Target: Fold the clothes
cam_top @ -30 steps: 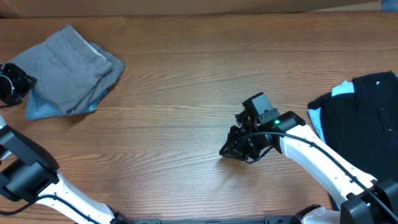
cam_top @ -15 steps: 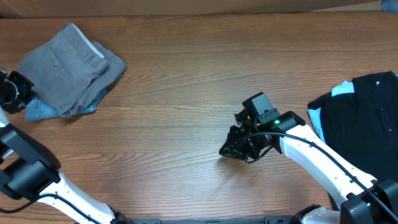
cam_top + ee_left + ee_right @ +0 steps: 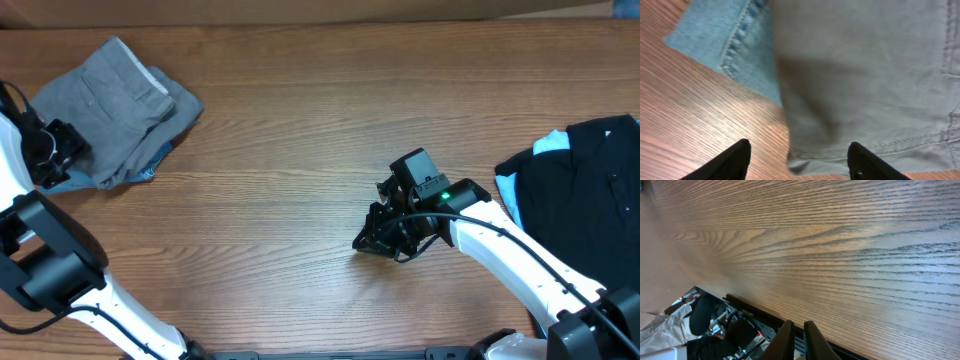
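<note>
The clothes, a folded pair of grey-khaki shorts (image 3: 110,100), lie at the table's far left on top of blue denim shorts (image 3: 62,181). My left gripper (image 3: 62,148) hovers at their left edge, open. In the left wrist view the grey shorts (image 3: 865,75) fill the right part of the frame, with the denim (image 3: 735,45) showing beside them. The left gripper (image 3: 799,152) has its fingertips (image 3: 737,157) wide apart, and a loose corner of the grey cloth lies below them. My right gripper (image 3: 367,242) rests mid-table, shut and empty. In its own view the right gripper (image 3: 798,335) points at bare wood.
A pile of dark clothes (image 3: 580,190) with a light blue piece (image 3: 550,145) lies at the right edge. The wooden table (image 3: 300,120) stretches between the two piles. The table's front edge and cables show in the right wrist view.
The left gripper has opened and let go of the clothes, after shifting them a little to the right. It has moved right and nearer. The right arm has not moved.
</note>
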Controlling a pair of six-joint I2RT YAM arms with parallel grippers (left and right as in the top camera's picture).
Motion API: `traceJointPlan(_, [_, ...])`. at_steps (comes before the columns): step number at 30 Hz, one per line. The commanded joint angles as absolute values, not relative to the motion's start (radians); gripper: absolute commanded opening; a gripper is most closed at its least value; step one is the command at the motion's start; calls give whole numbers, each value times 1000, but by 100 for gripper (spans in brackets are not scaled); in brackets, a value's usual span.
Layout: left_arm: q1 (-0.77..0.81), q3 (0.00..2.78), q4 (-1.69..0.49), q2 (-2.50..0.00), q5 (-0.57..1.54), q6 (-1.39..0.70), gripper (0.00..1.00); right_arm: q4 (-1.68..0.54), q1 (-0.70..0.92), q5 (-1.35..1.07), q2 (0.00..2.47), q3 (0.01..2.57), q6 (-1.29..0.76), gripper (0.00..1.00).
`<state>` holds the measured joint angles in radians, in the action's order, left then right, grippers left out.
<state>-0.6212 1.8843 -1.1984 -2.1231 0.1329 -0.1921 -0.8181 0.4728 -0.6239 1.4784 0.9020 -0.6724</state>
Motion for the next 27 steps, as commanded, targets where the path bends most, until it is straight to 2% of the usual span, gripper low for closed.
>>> traceJointPlan(1, [-630,1843,-1190,-2106,143,-132,66,-812,476,-622,1468,918,-653,11])
traceJointPlan(5, [-628,1767,-1148,-2106,248,-80,61,-809,476,-622,1468,918,-653,11])
traceJointPlan(11, [-628,1657,-1056,-2106,271,-74,60,-805,476,-622,1468,918,-640,11])
traceJointPlan(15, [-628,1599,-962,-2106,366,-74,57,-802,476,-622,1468,918,-627,11])
traceJointPlan(17, [-628,1577,-936,-2106,395,-75,48,-797,476,-622,1468,918,-627,11])
traceJointPlan(20, [-628,1573,-942,-2105,405,-75,20,-799,476,-623,1468,918,-627,11])
traceJointPlan(22, [-628,1573,-947,-2103,450,-74,6,-798,476,-623,1468,918,-627,11])
traceJointPlan(27, [-638,1575,-962,-2057,641,-88,4,-798,476,-622,1468,918,-620,11])
